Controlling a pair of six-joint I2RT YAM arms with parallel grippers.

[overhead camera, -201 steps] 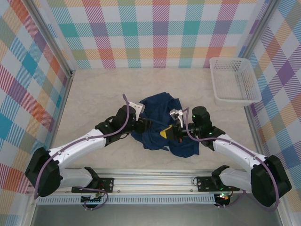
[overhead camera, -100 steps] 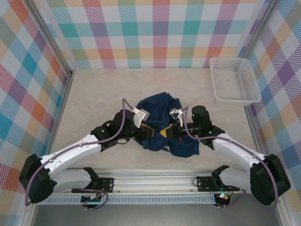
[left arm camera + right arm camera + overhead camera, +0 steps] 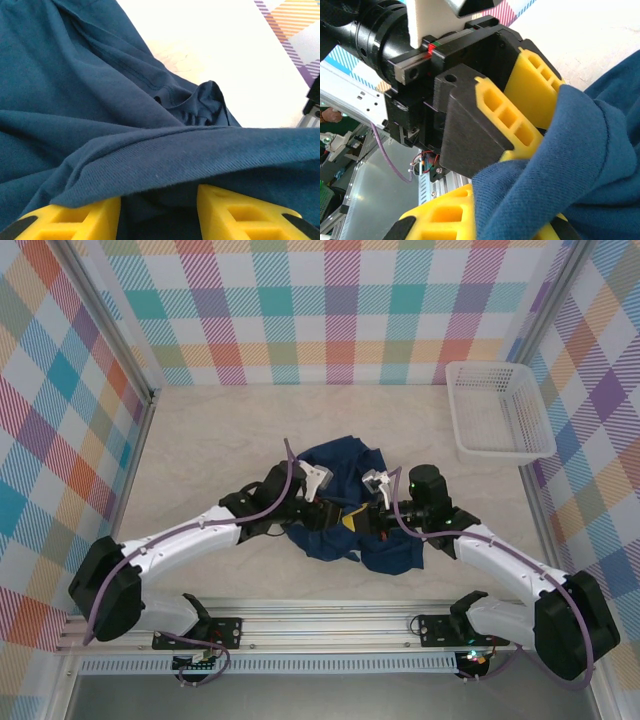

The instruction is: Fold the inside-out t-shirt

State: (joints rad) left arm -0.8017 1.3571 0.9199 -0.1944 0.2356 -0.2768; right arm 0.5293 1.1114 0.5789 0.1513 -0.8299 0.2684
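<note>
Though the inside-out t-shirt (image 3: 340,462) lies across its fingers, the left end effector (image 3: 159,200) is part open and does not grip cloth; the right end effector (image 3: 505,220) is clamped on a fold.

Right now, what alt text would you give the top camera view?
A crumpled navy t-shirt lies on the table, the right gripper shut on its cloth and the left gripper close beside. A white basket sits far right.
</note>
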